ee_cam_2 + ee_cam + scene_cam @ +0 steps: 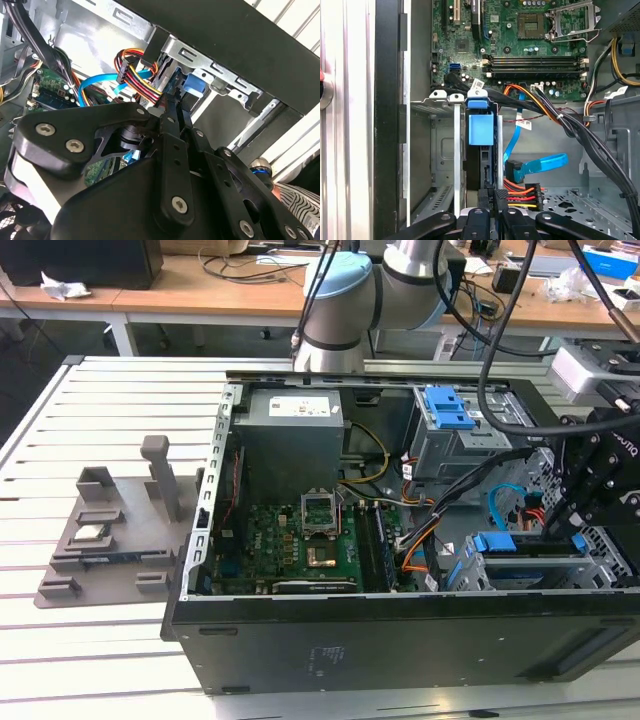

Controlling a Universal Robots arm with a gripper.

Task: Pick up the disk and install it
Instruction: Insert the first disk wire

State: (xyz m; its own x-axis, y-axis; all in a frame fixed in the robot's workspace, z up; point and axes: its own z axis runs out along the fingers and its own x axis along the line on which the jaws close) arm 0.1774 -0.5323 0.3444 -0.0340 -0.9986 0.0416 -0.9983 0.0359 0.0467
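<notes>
Inside the drive cage, the hand grips the disk

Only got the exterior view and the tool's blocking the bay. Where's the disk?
Observer: In the first wrist view the disk stands on edge inside the bay.
Operator: And the tool?
Observer: The tool is right at the disk's near edge, in line with it.
Operator: Cables nearby?
Observer: The blue cable plug sits just beside the disk, and the multicoloured power plug lies next to the tool.
</notes>
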